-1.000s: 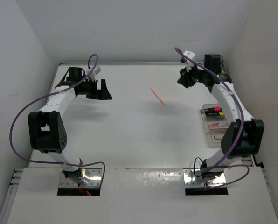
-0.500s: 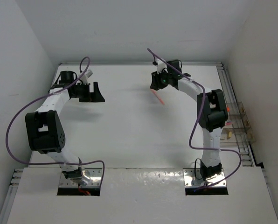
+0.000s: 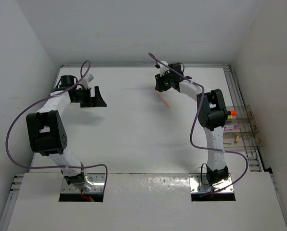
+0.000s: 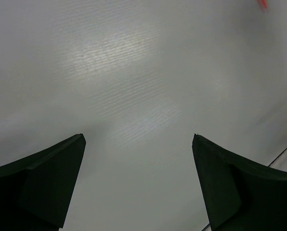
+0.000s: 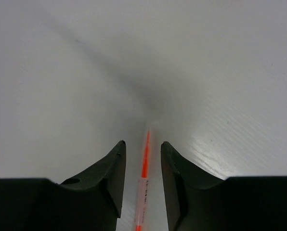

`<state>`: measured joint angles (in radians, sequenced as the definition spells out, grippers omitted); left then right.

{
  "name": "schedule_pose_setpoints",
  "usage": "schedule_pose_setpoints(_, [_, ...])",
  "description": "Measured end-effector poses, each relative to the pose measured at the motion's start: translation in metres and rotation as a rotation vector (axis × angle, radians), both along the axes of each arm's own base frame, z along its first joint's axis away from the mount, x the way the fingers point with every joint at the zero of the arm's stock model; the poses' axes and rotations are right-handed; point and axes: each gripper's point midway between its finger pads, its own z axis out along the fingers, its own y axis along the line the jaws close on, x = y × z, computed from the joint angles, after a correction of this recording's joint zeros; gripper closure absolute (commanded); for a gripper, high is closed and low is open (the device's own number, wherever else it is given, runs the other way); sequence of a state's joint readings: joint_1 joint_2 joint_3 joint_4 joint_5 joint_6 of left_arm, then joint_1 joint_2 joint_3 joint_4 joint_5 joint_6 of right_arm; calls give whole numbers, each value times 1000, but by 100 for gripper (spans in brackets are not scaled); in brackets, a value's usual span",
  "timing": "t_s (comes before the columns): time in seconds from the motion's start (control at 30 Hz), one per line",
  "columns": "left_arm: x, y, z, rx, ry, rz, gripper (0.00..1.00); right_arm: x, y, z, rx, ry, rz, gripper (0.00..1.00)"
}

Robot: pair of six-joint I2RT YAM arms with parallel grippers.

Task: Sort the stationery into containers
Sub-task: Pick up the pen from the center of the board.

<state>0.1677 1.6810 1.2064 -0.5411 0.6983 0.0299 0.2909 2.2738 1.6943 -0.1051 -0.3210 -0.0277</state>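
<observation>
A thin orange pen (image 3: 163, 100) lies on the white table at the back middle. My right gripper (image 3: 161, 87) hovers right over its far end. In the right wrist view the pen (image 5: 144, 166) runs up between the two black fingers; the right gripper (image 5: 142, 143) is narrowly open and a gap shows on each side of the pen. My left gripper (image 3: 99, 98) stands wide open at the back left, and the left gripper (image 4: 138, 137) has only bare table between its fingers. Clear containers (image 3: 250, 126) sit at the right edge, holding highlighters (image 3: 230, 113).
The right arm's upright link (image 3: 212, 120) stands just in front of the containers. White walls close the table in at the back and on both sides. A red tip of the pen (image 4: 263, 4) shows at the top right of the left wrist view.
My right arm has swung from the back right corner leftward to the orange pen, uncovering the containers. Its jaws have narrowed a little. The left gripper has drifted slightly left.
</observation>
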Motion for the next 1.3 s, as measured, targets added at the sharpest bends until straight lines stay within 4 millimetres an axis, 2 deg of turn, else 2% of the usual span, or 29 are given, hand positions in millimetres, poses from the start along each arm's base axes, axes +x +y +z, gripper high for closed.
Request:
schedule_pose_setpoints(0.2, [0, 0, -7, -5, 17, -4, 0, -3, -1, -21, -21, 29, 12, 66])
schedule_pose_setpoints(0.47, [-4, -1, -8, -14, 33, -12, 0, -4, -2, -28, -30, 37, 17, 66])
schedule_pose_setpoints(0.73, [-9, -4, -8, -31, 54, -19, 0, -4, -3, -47, -59, 58, 38, 75])
schedule_pose_setpoints(1.0, [-8, -5, -4, -39, 60, -23, 0, 8, 3, -45, -127, 46, 79, 81])
schedule_pose_setpoints(1.3, [-7, -5, -3, -39, 69, -26, 0, 5, 10, -49, -160, 74, 118, 84])
